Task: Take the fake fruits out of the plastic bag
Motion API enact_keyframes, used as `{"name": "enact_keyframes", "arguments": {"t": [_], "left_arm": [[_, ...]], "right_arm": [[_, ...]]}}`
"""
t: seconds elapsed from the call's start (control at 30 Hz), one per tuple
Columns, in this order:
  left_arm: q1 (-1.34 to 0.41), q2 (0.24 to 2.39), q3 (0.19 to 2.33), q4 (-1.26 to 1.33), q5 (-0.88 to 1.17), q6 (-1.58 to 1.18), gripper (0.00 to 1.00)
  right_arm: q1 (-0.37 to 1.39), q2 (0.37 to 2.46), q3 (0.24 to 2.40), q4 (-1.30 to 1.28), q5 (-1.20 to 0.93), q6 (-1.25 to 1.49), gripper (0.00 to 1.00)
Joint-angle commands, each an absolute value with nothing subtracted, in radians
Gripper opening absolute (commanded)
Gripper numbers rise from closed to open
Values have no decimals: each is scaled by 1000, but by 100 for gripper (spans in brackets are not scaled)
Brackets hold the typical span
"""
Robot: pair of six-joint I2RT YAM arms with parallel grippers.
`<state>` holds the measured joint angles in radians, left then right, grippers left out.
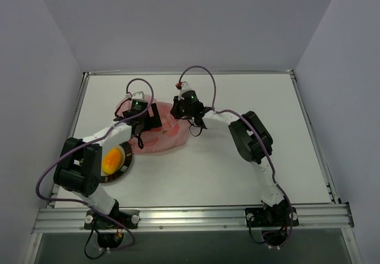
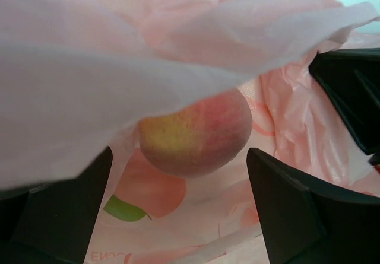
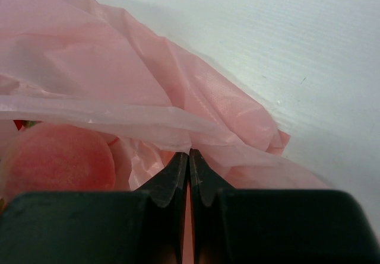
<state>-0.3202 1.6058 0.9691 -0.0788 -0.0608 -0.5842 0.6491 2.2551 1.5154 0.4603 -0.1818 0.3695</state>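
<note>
White tabletop [image 1: 237, 157], grey walls [image 1: 190, 21] | pink bag [image 1: 169, 134] left of centre, round fruit [image 2: 196, 133] inside | left hand [image 2: 178, 181] spread before it | right hand [image 3: 189, 163] pinching bag edge | mango [image 1: 111, 160] on plate [image 1: 126, 163]

A dark round plate [image 1: 126, 164] rests on the white table [image 1: 237, 98], left side.

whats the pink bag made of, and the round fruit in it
The plastic bag looks like thin translucent pink film: it crinkles, and the round fruit shows through it. The fruit looks like moulded plastic or foam, I cannot tell which: pinkish-red shading to yellow, finely speckled, with a dull sheen.
</note>
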Motion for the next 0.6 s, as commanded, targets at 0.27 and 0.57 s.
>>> {"name": "enact_keyframes", "arguments": {"t": [0.27, 0.57], "left_arm": [[-437, 1430, 948, -132, -149, -580, 84], [-518, 1468, 1038, -141, -227, -548, 65]], "right_arm": [[629, 2163, 1488, 522, -166, 388, 0], [629, 2161, 1477, 532, -175, 397, 0]]}}
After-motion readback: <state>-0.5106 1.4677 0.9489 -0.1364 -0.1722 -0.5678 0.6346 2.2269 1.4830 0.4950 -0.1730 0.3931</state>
